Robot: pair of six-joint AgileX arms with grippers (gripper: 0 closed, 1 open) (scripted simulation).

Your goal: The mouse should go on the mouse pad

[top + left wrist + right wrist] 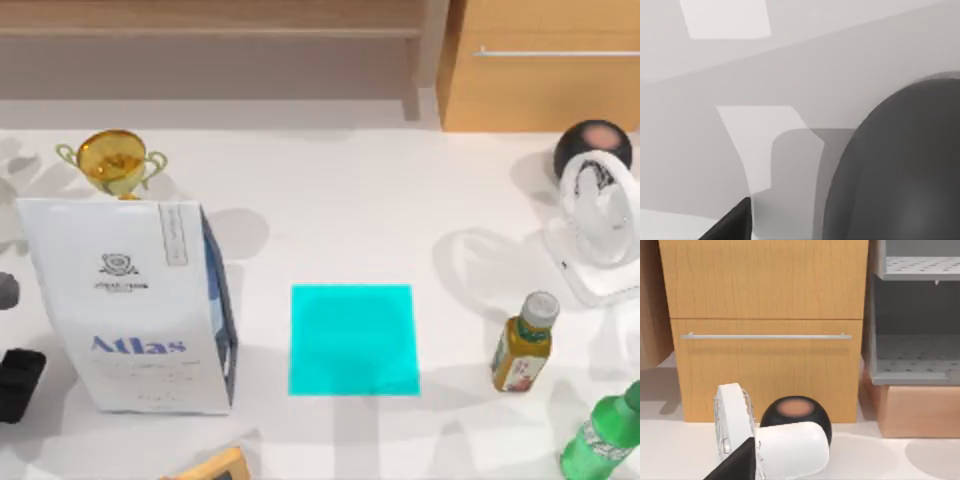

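Left gripper [732, 226] first: in the left wrist view just a dark wedge of it pokes in over the white table [350, 200], and honestly I can't tell if it's released or grasping anything. Right next to it there's a big dark rounded shape [900, 165] up close; no idea what that is. Same deal for the right gripper [737, 465]: a dark wedge in its own wrist view, state impossible to call. It's facing a white desk fan [785, 447], a black ball-shaped thing with a pinkish top [796, 412] just behind the fan, and a wooden drawer cabinet with a silver bar handle [765, 300].

The flat bright cyan square mouse pad [353, 340] lies flat around the middle of the table, toward the near edge, bare on top. To its left, close but apart, stands the white "Atlas" bag [130, 300], with a gold trophy cup [112, 162] behind that. To the pad's right is a small yellow bottle with a grey cap [523, 345], and a green bottle [600, 435] sits at the near right corner. A dark blocky thing [20, 385] sits at the table's left edge, past the bag.
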